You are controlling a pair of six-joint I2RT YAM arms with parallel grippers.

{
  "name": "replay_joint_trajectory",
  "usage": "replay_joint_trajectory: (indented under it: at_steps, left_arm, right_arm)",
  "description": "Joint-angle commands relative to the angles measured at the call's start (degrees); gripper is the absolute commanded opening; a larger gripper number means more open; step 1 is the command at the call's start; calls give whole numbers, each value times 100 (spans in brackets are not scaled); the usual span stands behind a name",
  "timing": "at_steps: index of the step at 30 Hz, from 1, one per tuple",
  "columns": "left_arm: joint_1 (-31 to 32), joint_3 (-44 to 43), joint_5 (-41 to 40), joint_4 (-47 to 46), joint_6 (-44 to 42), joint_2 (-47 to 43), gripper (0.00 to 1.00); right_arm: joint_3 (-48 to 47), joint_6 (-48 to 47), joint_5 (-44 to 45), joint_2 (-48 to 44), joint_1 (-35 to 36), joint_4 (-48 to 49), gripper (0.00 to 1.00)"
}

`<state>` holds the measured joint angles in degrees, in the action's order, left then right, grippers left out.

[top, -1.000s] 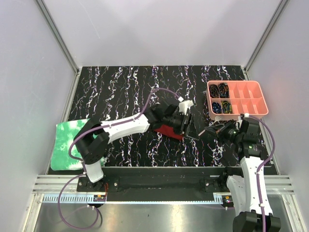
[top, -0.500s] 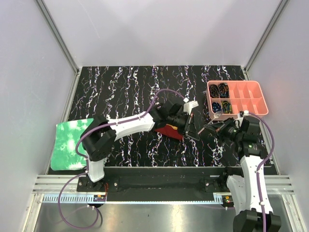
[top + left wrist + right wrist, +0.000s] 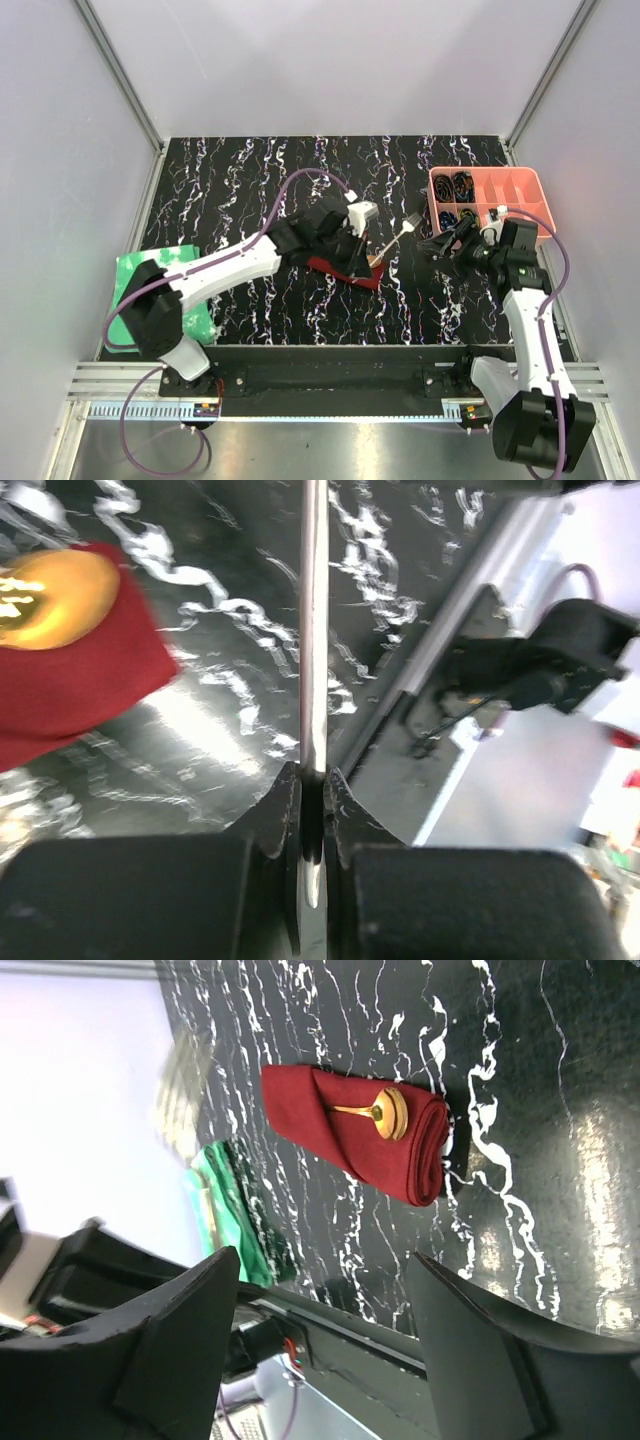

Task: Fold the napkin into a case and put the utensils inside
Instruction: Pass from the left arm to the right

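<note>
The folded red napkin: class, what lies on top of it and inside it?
A gold spoon rests on the napkin, bowl exposed, handle slipping under a fold. Whatever else the layers hold is covered.

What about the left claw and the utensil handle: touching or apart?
Touching. Left wrist view: the left claw is shut on the utensil handle, metal pinched between its jaws, no gap.

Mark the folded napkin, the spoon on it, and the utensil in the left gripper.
folded napkin (image 3: 295,1110): right wrist view, flat red cloth left of the spoon's handle.
spoon (image 3: 390,1113): right wrist view, its gold bowl.
held utensil (image 3: 314,630): left wrist view, middle of its handle.
</note>
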<state>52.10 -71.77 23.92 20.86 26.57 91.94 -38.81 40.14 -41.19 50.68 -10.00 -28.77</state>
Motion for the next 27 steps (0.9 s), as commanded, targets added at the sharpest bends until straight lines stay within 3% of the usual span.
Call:
replay_joint_trajectory:
  at_steps: [1, 6, 10, 14, 15, 18, 23, 25, 27]
  left_arm:
    - [2, 119, -906, 251, -950, -572, 0]
    - [63, 163, -1485, 496, -1268, -818, 0]
    - [327, 250, -3213, 612, -1856, -1028, 0]
    - [521, 321, -4034, 612, -2296, -1108, 0]
    - [547, 313, -4140, 621, -2322, -1108, 0]
    - [591, 269, -4220, 673, -2244, -1134, 0]
    - [810, 365, -4334, 674, -2077, -1328, 0]
    - [855, 365, -4300, 682, -2024, -1302, 0]
    - [872, 357, -4238, 709, -1945, -1319, 0]
  right_arm:
    - [-574, -586, 31, 250, 24, -260, 79]
    - [-944, -771, 6, 425, 208, -322, 81]
    - [-1260, -543, -56, 583, 410, -252, 81]
    - [-1620, 351, 864, 1056, 1446, -111, 84]
    - [-1760, 511, 1319, 1172, 1996, -41, 85]
    - [-1998, 960, 2251, 1673, 2650, 161, 88]
    - [-2105, 1548, 2546, 2401, 3363, 951, 88]
    - [-2131, 1663, 2546, 2517, 3495, 1284, 83]
    - [-2192, 1673, 2703, 2597, 3645, 1295, 70]
